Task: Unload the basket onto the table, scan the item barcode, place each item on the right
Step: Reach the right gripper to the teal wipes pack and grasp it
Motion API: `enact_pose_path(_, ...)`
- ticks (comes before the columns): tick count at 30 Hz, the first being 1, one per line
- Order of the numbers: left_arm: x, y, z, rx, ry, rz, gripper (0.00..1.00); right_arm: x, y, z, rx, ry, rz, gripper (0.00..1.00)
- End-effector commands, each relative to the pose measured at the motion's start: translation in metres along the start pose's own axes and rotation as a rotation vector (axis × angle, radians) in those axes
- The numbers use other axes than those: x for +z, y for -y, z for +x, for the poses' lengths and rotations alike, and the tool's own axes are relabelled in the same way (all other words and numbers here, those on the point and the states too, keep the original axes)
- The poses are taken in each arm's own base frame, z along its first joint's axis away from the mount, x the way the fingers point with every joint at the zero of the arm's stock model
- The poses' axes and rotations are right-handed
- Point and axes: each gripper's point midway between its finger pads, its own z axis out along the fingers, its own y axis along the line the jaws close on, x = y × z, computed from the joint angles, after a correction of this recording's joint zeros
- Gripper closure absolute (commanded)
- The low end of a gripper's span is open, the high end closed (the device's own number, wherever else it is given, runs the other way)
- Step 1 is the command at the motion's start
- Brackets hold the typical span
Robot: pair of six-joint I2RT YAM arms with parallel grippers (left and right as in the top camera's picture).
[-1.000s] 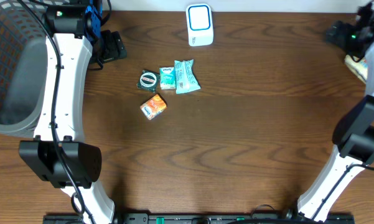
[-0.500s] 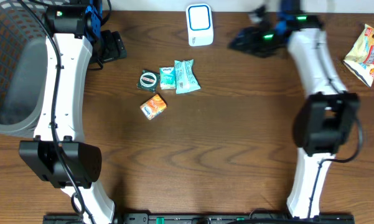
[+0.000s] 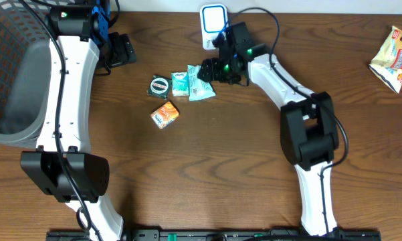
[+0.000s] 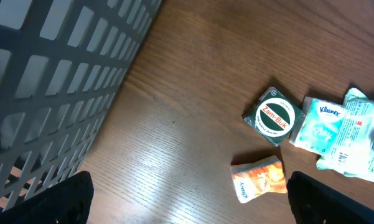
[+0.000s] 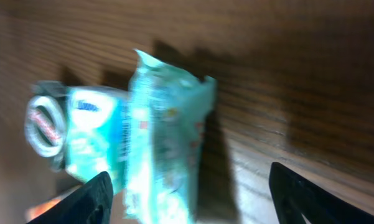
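Several small items lie together on the wooden table: a square green Zam-Buk box, a small Kleenex pack, a long teal packet and an orange pack. At the back edge stands the white and blue scanner. My right gripper hovers open just over the teal packet, which shows blurred between its fingers. Over at the back left, my left gripper is wide open and holds nothing.
A dark mesh basket fills the left side of the table. A yellow snack bag lies at the far right edge.
My right arm has swung from the far right of the table leftward to the cluster of items, and its jaws have narrowed a little. The left arm has not moved.
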Motion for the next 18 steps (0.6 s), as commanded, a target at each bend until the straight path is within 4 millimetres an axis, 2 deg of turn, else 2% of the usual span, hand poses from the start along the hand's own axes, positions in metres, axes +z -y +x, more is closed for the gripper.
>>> enact_pose_path(1, 0.006, -0.002, 0.001, 0.01, -0.013, -0.018, 0.02, 0.03, 0.01, 0.022, 0.034, -0.072, -0.028, 0.27)
enact_pose_path(4, 0.006, -0.002, 0.001, 0.011, -0.013, -0.018, 0.02, 0.045, 0.01, 0.031, 0.025, -0.1, -0.057, 0.27)
enact_pose_path(6, 0.006, -0.002, 0.001, 0.01, -0.013, -0.018, 0.02, 0.053, 0.011, 0.035, 0.031, -0.11, -0.072, 0.32)
enact_pose_path(7, 0.006, -0.002, 0.001, 0.01, -0.013, -0.018, 0.02, 0.055, 0.009, 0.036, 0.038, -0.116, -0.083, 0.37)
enact_pose_path(8, 0.006, -0.002, 0.001, 0.011, -0.013, -0.018, 0.02, 0.058, 0.009, 0.037, 0.049, -0.117, -0.088, 0.5)
enact_pose_path(11, 0.006, -0.002, 0.001, 0.01, -0.013, -0.018, 0.02, 0.061, 0.007, 0.038, 0.064, -0.12, -0.1, 0.75)
enact_pose_path(12, 0.006, -0.002, 0.001, 0.01, -0.013, -0.018, 0.02, 0.061, 0.004, 0.038, 0.061, -0.122, -0.112, 0.89)
enact_pose_path(13, 0.006, -0.002, 0.001, 0.011, -0.013, -0.019, 0.02, 0.061, 0.003, 0.038, 0.061, -0.121, -0.118, 0.99)
enact_pose_path(15, 0.006, -0.002, 0.001, 0.01, -0.013, -0.018, 0.02, 0.058, -0.001, 0.037, 0.066, -0.125, -0.145, 0.99)
enact_pose_path(18, 0.006, -0.002, 0.001, 0.01, -0.013, -0.018, 0.02, 0.042, -0.012, 0.03, 0.074, -0.125, -0.232, 0.99)
